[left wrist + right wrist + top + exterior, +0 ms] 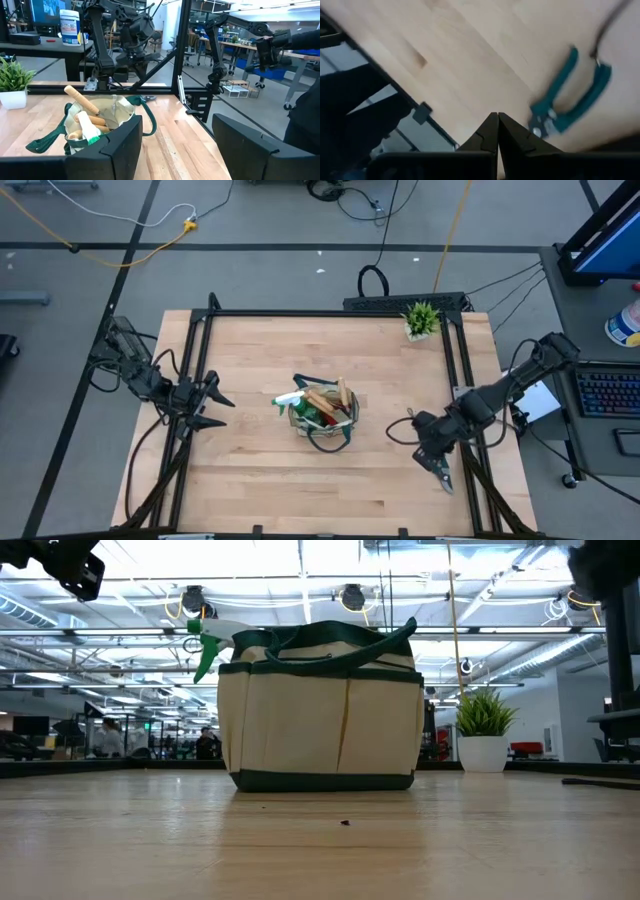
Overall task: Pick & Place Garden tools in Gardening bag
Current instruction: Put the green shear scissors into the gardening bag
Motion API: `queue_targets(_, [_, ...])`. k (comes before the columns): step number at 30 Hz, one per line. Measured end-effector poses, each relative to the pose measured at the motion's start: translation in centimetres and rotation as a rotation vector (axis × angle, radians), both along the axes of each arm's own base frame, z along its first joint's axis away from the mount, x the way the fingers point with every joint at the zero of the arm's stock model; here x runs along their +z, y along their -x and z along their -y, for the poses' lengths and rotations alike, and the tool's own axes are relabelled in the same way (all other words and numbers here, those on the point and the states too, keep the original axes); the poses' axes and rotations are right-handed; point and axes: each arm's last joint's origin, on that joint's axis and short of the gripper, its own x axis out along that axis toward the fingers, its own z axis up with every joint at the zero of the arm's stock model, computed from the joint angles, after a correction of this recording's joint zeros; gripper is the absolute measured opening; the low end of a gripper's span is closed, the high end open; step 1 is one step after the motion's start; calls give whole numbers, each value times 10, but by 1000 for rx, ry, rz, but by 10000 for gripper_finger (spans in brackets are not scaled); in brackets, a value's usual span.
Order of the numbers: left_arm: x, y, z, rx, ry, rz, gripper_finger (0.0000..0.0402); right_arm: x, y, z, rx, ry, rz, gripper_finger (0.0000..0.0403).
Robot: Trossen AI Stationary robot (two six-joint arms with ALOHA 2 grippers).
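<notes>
Centrally on the pale wooden tabletop [250, 480] sits the round tan fabric gardening bag [322, 418], already holding wooden-handled tools and the green spray bottle [288, 399]. Green-handled pruning shears [570, 95] lie loose near the right edge, beside the right gripper [436, 464], pinched closed and empty. Left gripper [212, 408] waits half-open, empty, near the left edge.

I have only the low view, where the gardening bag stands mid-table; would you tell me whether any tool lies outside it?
Observer: Yes, the green-handled pruning shears lie flat on the table, outside the gardening bag.
Operator: Thank you. Is the right gripper holding them?
Observer: No, the right gripper is shut on nothing; the shears lie beside it.
Operator: And the left one?
Observer: The left gripper is open and empty, at the table's left side.
</notes>
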Motion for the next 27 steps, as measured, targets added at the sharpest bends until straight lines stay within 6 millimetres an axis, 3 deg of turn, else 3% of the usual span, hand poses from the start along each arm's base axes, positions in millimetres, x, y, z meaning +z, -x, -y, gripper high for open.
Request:
queue_targets(16, [0,0,0,0,1,-3,244,-4,24,-11,-209,24,-258,6])
queue_targets(27, [-1,0,0,0,-3,-7,244,-6,30,-9,-213,78,-301,81])
